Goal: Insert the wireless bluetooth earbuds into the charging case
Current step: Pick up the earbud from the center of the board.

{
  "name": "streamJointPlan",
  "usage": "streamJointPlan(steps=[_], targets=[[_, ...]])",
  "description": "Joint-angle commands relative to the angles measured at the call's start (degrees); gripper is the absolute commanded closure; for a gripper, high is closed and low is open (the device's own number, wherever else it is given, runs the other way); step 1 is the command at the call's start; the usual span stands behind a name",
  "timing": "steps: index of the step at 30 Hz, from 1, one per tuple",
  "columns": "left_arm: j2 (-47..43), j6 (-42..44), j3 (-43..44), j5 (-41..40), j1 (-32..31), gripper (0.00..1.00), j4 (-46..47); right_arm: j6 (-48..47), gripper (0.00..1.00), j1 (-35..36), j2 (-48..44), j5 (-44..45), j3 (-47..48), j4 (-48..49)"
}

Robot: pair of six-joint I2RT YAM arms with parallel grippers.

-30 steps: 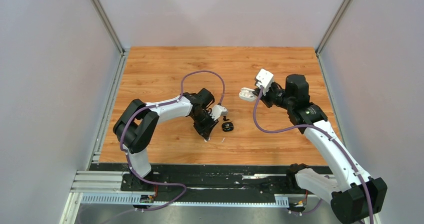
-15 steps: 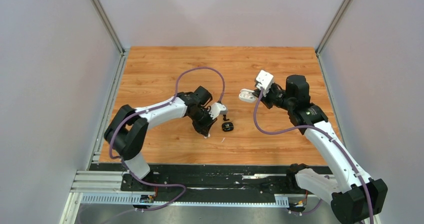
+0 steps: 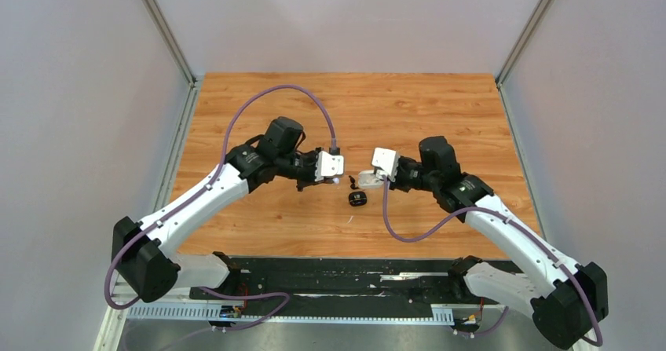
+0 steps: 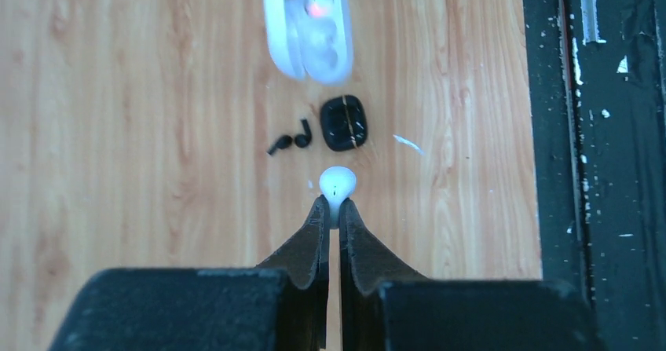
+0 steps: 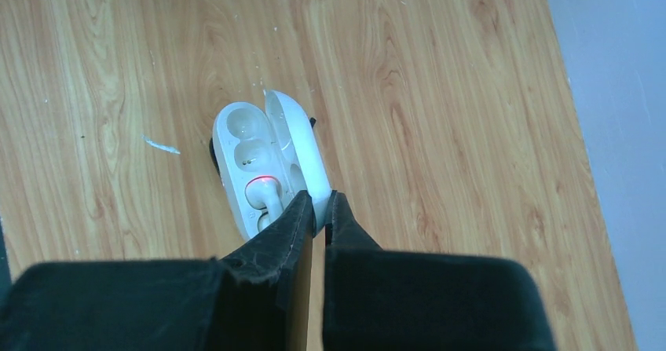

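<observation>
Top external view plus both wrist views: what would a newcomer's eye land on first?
The two hands face each other over mid-table: the left hand pinches a white earbud at its fingertips, while the right hand clamps an open white charging case with a red light glowing inside. Below them on the table lie a black case and two small black earbuds beside it.

Both arms are reaching inward, elbows splayed outward, with the wrists levelling and the grippers facing each other, near but apart. Left gripper (image 4: 331,210) is pinching a white earbud (image 4: 338,184) at its fingertips. Right gripper (image 5: 320,206) is clamping the white charging case (image 5: 251,151) by its open lid.
</observation>
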Motion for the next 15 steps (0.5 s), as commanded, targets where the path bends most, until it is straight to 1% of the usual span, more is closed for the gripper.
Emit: streamJointPlan(steps=[1,6,10,15], targets=[[0.99,7.94,7.48,2.99,-0.57,1.0,-0.19,-3.64,1.0,3.32,2.01,3.03,-0.68,9.43],[4.94,6.45,11.87,2.69,-1.12,1.0,-0.26,-2.58,1.0,4.49,5.48,4.27,1.19,13.11],[7.71,4.11,15.04,2.8,-1.33,1.0,-2.37,0.65,1.0,4.52,8.02,3.29,4.22,12.88],[10.53,0.98,18.27,2.56,-1.57,1.0,-5.07,3.27,1.0,4.55,8.75,0.34,6.38,11.41]])
